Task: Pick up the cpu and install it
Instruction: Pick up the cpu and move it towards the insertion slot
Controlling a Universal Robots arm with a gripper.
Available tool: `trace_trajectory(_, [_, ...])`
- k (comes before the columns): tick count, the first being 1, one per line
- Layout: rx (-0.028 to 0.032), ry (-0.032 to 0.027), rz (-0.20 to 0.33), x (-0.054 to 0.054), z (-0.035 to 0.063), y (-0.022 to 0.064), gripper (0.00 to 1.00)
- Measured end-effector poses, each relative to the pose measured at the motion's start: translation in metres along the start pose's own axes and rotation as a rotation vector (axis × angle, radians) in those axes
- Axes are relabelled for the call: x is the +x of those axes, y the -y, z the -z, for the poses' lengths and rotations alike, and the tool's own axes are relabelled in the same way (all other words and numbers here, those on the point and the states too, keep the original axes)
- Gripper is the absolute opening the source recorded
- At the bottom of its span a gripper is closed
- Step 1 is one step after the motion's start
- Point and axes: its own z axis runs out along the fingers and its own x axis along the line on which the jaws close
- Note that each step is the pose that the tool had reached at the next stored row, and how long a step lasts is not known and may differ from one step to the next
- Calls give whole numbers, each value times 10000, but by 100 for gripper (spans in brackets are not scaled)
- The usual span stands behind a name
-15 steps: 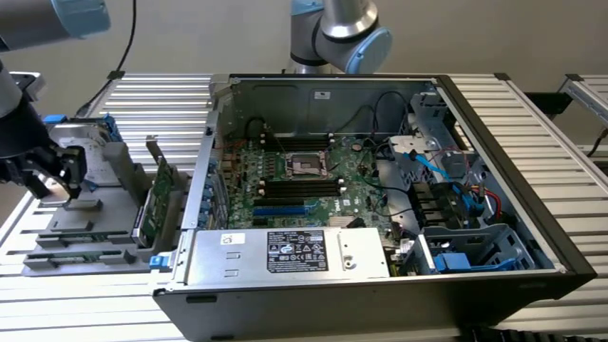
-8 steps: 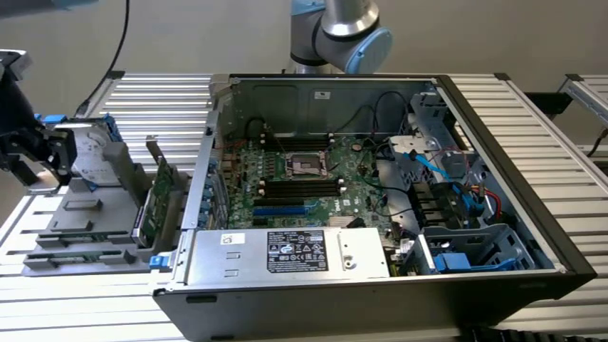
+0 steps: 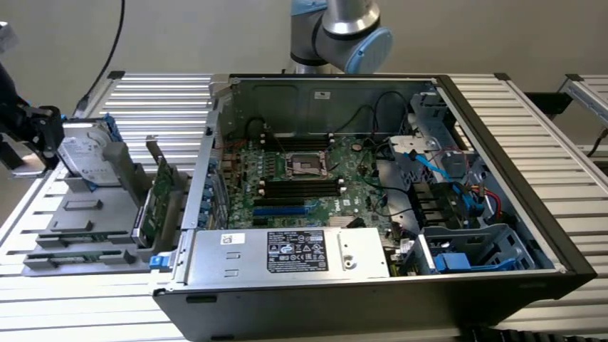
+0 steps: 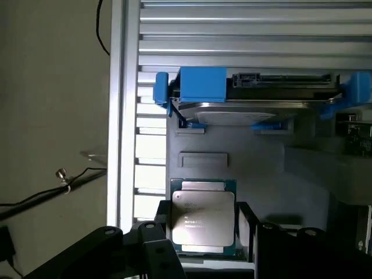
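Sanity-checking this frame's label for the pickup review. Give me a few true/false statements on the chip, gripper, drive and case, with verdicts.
The chip sits in the socket on the motherboard. False: it is held in the gripper.
The gripper straddles the chip. True.
The hard drive carries a blue bracket. True.
The case is closed. False: it is open, with the motherboard showing.

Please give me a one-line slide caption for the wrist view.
End effector holding the flat square silver-grey cpu in the air, near a silver hard drive with blue brackets.
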Motion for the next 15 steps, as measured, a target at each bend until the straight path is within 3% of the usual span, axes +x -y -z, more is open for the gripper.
trace_trajectory(10, [1, -2, 1, 27, 447, -26, 54])
trace_trajectory(15, [4, -6, 56, -16, 657, -38, 54])
